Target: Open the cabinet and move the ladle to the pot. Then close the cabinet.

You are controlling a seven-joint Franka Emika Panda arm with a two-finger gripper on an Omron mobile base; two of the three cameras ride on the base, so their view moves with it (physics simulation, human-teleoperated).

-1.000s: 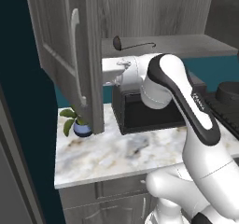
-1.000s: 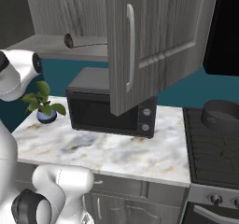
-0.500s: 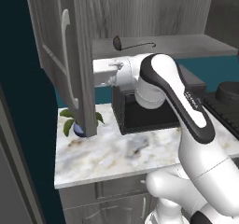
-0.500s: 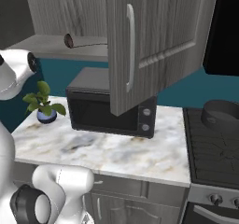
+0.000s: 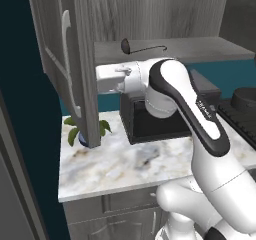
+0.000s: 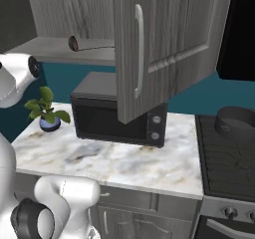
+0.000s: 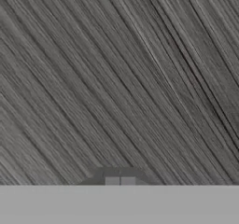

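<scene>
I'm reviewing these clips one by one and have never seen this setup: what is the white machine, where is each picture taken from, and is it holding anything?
It is a white robot arm in a rendered kitchen. Two cameras sit behind it, left and right; the third sits on its hand, facing woodgrain up close. Its claw is shut, fingertips together, with nothing visibly between them. The cabinet door stands open, and the ladle lies on the shelf inside. On the marble counter are a microwave and a small plant. The pot sits on the stove.
</scene>
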